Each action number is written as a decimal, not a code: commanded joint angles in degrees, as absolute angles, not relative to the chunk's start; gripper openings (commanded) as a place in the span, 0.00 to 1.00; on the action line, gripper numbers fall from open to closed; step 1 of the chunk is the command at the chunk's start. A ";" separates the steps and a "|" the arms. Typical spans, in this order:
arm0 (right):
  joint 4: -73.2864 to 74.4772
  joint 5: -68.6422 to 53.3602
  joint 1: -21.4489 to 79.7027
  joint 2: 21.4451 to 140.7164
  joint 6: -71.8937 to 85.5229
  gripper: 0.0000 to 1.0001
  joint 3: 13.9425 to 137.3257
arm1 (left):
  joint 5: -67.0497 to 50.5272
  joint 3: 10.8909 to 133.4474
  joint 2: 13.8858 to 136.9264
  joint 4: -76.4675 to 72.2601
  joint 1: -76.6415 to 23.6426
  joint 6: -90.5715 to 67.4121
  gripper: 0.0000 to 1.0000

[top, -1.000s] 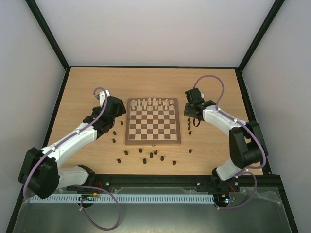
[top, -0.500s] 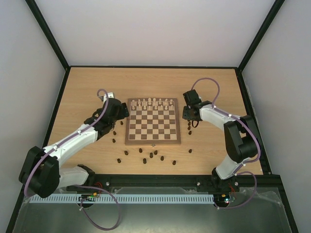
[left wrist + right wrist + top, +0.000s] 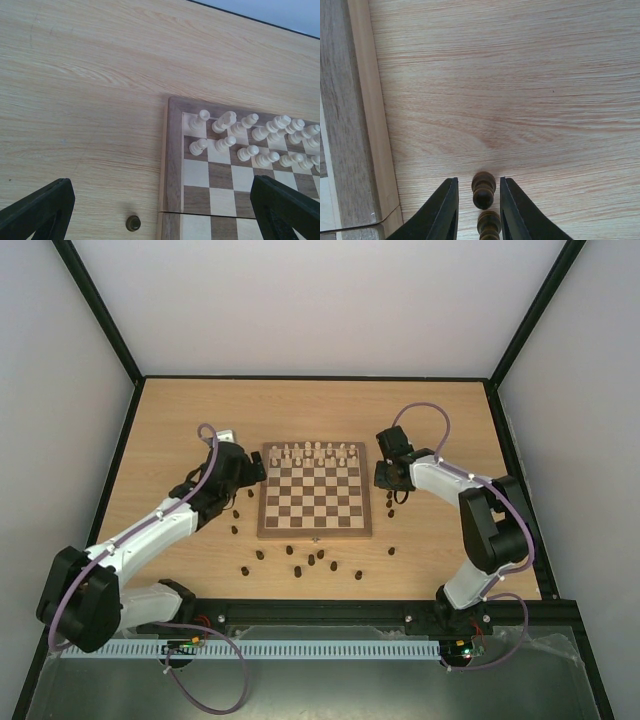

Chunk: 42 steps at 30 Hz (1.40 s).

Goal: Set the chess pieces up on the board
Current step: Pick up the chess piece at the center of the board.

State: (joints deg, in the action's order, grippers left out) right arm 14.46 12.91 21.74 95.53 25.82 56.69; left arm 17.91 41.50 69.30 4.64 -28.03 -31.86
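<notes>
The left fingers (image 3: 40, 210) stand wide open over the board (image 3: 172, 150) edge, while the right fingers (image 3: 445, 210) narrowly flank, without clearly touching, a dark chess piece (image 3: 483, 190) on the bench (image 3: 520, 75).

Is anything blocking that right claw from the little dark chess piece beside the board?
Nothing visible does. The right gripper straddles the small dark brown wooden chess piece on the light wooden table, small gaps either side.

Top camera looks down from behind; the left wrist camera closely shows the board (image 3: 315, 530).
</notes>
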 commanded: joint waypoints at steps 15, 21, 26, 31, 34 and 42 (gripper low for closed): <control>18.11 12.63 22.26 98.19 25.14 0.14 56.59 | 18.07 41.49 68.20 4.01 -27.68 -32.16 0.99; 18.10 13.02 22.24 98.35 25.14 0.08 56.62 | 18.57 41.17 67.73 4.15 -27.68 -32.94 0.99; 17.81 14.43 22.24 97.64 25.31 0.04 56.84 | 19.86 40.54 66.23 3.96 -27.69 -33.40 0.99; 17.55 15.39 22.37 95.90 25.23 0.02 56.73 | 19.96 40.62 65.69 4.35 -27.69 -33.33 0.99; 17.40 16.50 23.11 93.61 25.07 0.01 56.69 | 20.38 40.45 65.12 4.35 -27.69 -33.62 0.99; 18.37 19.06 30.98 87.04 23.42 0.01 57.69 | 19.60 40.53 61.18 5.53 -27.60 -34.22 0.99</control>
